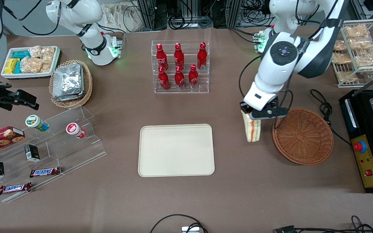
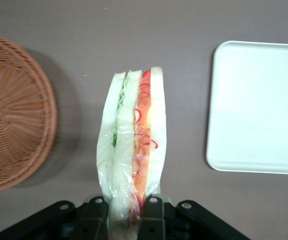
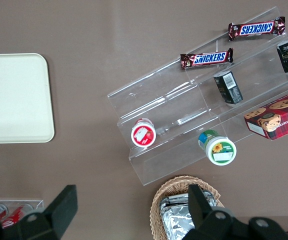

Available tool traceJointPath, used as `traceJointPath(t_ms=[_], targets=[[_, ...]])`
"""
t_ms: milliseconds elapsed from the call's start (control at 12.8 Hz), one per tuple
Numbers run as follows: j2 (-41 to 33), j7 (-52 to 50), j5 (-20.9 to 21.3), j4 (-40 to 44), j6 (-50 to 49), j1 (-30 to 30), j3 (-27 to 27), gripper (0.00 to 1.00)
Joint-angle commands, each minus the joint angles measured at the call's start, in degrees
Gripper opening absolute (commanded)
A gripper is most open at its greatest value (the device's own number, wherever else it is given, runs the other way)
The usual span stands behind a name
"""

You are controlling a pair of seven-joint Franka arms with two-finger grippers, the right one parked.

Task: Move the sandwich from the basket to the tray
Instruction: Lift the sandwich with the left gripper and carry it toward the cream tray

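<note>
Sandwich (image 1: 252, 128) hangs pinched in my gripper (image 1: 254, 114), fingers (image 2: 151, 216) pressed against its wrapped bread on both sides, cut edge with the red-orange filling facing the wrist camera. Taking the basket (image 1: 303, 136) as the mark, I hold it in the air just beside the rim, between basket and tray (image 1: 176, 149), over bare table (image 1: 238, 181).

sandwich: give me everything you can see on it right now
The sandwich is a wedge of white bread in clear wrap, with green lettuce in one layer and red-orange filling in the other. It hangs from the gripper, whose jaws are shut on one end, cut edge facing the wrist camera. It is out of the basket and in the air over bare table between the basket and the tray, touching neither.
</note>
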Motion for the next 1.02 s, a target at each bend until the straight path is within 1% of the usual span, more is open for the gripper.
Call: traceJointPath(t_ms=[0, 234, 391, 469, 625, 781, 938], targets=[[7.4, -7.0, 6.8, 6.9, -1.6, -0.1, -4.1, 0.20], [15.1, -11.6, 13.2, 12.7, -1.6, -0.1, -8.4, 0.20], [18.9, -13.5, 15.8, 15.3, -1.6, -0.3, -10.0, 0.20], [20.6, -13.7, 16.2, 17.1, -1.7, -3.5, -9.5, 0.20], [25.4, -14.0, 16.9, 21.9, -2.9, -7.3, -7.7, 0.21], [30.5, -17.4, 21.7, 26.1, -4.6, -10.8, -7.1, 0.22], [34.9, -19.1, 24.1, 28.4, -4.5, -12.4, -7.0, 0.22]])
